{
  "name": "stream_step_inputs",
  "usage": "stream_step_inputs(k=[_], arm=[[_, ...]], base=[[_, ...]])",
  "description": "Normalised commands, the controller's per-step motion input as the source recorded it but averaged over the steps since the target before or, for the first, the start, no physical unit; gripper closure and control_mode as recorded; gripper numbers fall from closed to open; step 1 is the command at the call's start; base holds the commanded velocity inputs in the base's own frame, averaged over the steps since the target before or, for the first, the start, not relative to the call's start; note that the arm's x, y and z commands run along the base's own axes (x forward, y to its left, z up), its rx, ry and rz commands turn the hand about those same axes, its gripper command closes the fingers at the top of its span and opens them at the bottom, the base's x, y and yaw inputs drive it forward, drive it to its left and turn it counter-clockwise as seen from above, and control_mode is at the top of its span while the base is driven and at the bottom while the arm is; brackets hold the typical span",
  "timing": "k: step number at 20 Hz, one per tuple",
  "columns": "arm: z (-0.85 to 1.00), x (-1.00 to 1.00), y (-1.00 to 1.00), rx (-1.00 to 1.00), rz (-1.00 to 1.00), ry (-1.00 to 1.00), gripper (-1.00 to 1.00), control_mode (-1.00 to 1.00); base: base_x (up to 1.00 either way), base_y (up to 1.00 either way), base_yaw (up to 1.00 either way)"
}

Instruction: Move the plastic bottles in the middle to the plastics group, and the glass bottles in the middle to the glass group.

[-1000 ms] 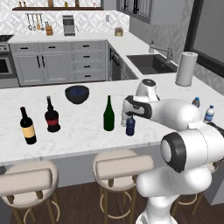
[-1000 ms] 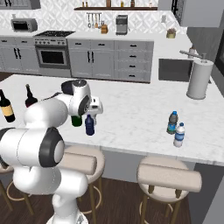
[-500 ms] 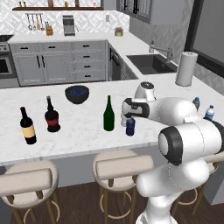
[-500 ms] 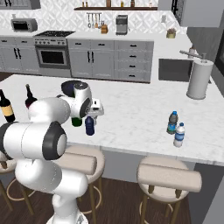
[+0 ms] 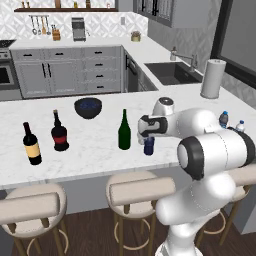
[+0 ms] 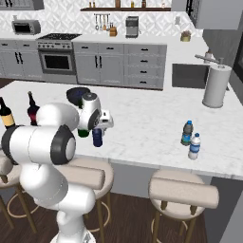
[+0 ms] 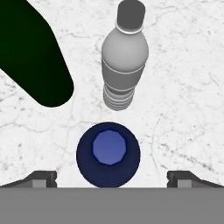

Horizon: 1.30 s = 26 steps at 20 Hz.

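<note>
Gripper (image 7: 112,177) sits straight above the dark blue bottle (image 7: 108,155), jaws spread wide, one fingertip (image 7: 40,178) on each side of the bottle and clear of it, nothing held. Using the dark blue bottle as landmark: it stands upright on the white marble counter (image 5: 95,145) near the front edge, just under the hand in the left base view (image 5: 148,145) and the right base view (image 6: 97,137). Just beyond it in the hand view is the clear greyish bottle (image 7: 124,57), upright, apart from the blue one; in the base views it is hidden behind the hand. Beside the blue bottle, toward the arm's left, stands the green glass bottle (image 5: 124,131), upright, near but not touching; in the hand view it is the dark shape (image 7: 30,52) at upper left. Further left of the blue bottle, well apart, are the red-label bottle (image 5: 59,132) and the yellow-label bottle (image 5: 32,145), both upright, close to each other. Behind the green bottle, farther back on the counter, is a dark bowl (image 5: 88,107). Far to the right of the blue bottle, well apart, the two blue-capped plastic bottles (image 6: 191,139) stand side by side near the counter's front edge. Beyond them, at the back, a paper towel roll (image 6: 215,86) stands beside the sink (image 5: 172,73).
</note>
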Motion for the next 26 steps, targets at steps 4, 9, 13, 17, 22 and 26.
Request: stream_step_inputs(k=[4,9,13,17,22,26], arm=[[-0.14,0.13,0.0,0.0,0.0,0.0,-1.0,-1.0],[-0.1,0.02,0.0,0.0,0.0,0.0,-1.0,-1.0],[-0.13,0.03,0.0,0.0,0.0,0.0,-1.0,-1.0],[-0.06,0.0,0.03,0.0,0.04,0.0,-1.0,-1.0],[-0.02,0.0,0.0,0.0,0.03,0.0,-1.0,-1.0],[0.0,0.0,0.0,0.0,0.0,0.0,1.0,-1.0]], base=[[0.0,0.0,0.0],[0.0,0.0,0.0],[0.0,0.0,0.0],[0.0,0.0,0.0],[0.0,0.0,0.0],[0.0,0.0,0.0]])
